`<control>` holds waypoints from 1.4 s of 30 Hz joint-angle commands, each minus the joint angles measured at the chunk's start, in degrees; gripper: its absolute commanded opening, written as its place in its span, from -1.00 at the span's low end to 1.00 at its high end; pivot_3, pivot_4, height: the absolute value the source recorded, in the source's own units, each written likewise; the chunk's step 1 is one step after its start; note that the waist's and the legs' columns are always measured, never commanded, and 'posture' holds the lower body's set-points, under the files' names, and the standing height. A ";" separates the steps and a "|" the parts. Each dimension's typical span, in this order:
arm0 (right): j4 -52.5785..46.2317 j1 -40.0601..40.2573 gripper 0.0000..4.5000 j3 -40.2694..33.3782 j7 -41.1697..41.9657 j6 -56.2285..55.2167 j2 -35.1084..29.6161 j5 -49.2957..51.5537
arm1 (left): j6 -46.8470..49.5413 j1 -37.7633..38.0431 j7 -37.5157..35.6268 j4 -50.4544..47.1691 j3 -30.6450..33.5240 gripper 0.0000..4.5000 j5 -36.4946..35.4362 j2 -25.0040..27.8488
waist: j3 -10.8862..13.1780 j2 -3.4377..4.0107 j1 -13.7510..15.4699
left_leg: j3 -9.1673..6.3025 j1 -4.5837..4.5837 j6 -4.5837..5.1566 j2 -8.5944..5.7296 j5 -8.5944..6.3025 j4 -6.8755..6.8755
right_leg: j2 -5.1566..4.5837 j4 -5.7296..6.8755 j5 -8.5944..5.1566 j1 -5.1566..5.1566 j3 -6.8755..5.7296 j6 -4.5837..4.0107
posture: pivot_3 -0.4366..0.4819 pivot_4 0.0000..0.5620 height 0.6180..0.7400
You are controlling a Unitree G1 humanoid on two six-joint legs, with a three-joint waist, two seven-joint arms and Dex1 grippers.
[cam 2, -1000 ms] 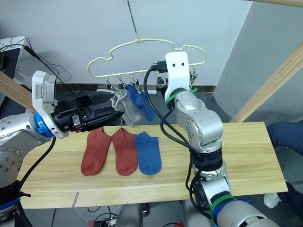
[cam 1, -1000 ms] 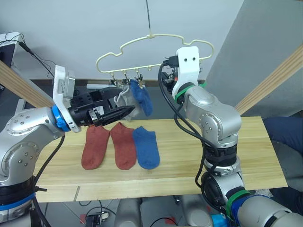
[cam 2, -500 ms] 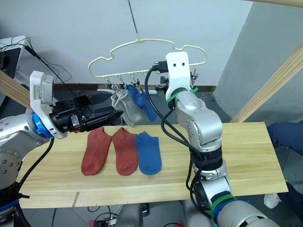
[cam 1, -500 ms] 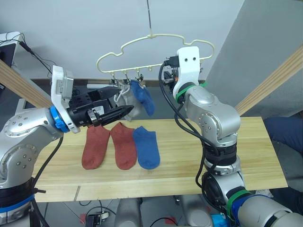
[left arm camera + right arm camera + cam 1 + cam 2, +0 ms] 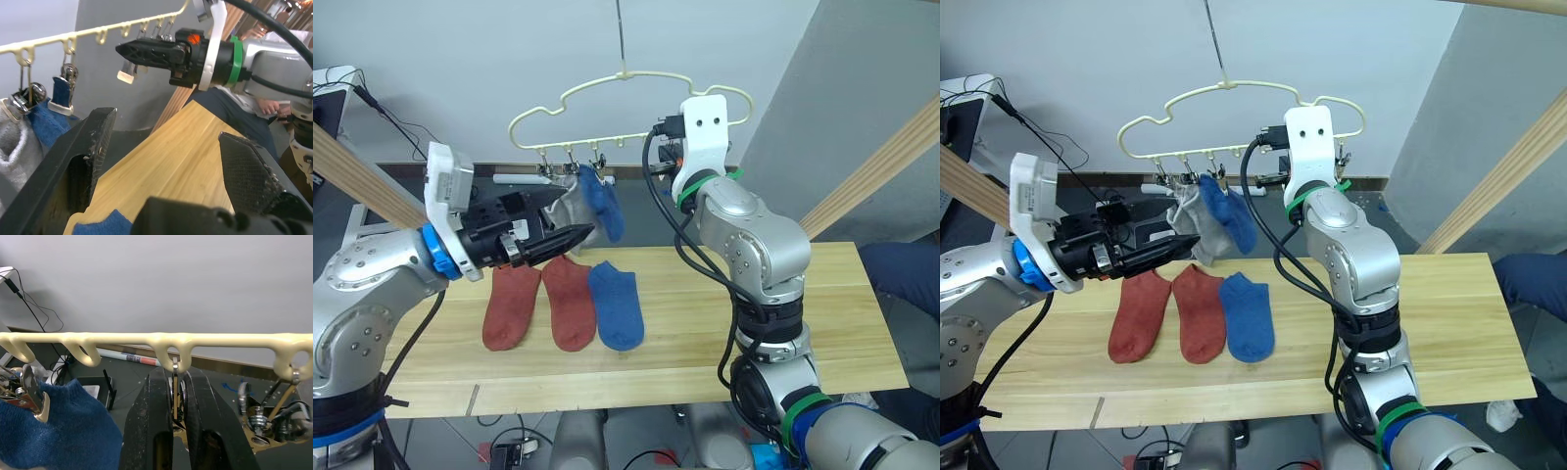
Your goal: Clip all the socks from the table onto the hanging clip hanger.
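Since a second ago the left gripper (image 5: 161,161) has edged nearer the hung socks, its fingers spread wide and empty. Below it on the light wooden table (image 5: 724,333) lie two rust-red socks (image 5: 512,305) and one blue sock (image 5: 615,305). Beyond, a grey sock (image 5: 572,209) and blue sock (image 5: 604,203) hang from the cream plastic clip hanger (image 5: 626,98). Farther along, the right gripper (image 5: 172,431) pinches a metal clip (image 5: 174,396). The hanger may swing if that clip slips. No writing is legible.

Two rust-red socks (image 5: 540,304), two blue (image 5: 615,305), one grey (image 5: 566,211)
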 commanded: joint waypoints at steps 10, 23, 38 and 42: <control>-2.31 -2.06 -1.00 0.11 0.11 -0.02 0.62 -0.63 | 1.85 0.37 5.11 -2.55 -19.66 0.97 15.70 0.93 | 0.01 0.01 0.03 | 0.01 0.00 0.00 -0.01 0.00 -0.01 | 0.01 0.00 0.00 -0.01 0.01 0.00 | -0.35 0.28 1.00; -3.19 -3.06 -1.00 0.00 0.05 0.78 1.28 -0.51 | -15.80 0.49 5.29 14.57 -35.70 0.97 41.61 -7.60 | 0.01 0.02 -0.08 | 0.04 0.00 0.00 -0.01 0.00 -0.01 | 0.00 0.01 0.00 -0.02 0.03 -0.01 | -0.41 0.30 1.00; -4.74 -2.83 -1.00 -0.25 -0.56 2.14 2.06 -0.66 | -17.37 -0.39 7.43 26.33 -34.44 0.97 51.40 -16.08 | 0.03 0.03 -0.55 | 0.00 0.01 0.01 -0.01 -0.01 0.39 | 0.01 0.54 -0.02 -0.06 0.04 -0.03 | -0.47 0.33 1.00; -4.89 -2.84 -1.00 -0.27 -0.61 2.34 2.04 -0.71 | -18.07 -1.18 6.76 28.14 -34.97 0.97 52.18 -17.32 | 0.05 0.06 -0.65 | -0.02 0.03 0.01 -0.01 -0.01 0.52 | 0.02 0.71 -0.02 -0.06 0.06 -0.03 | -0.48 0.34 1.00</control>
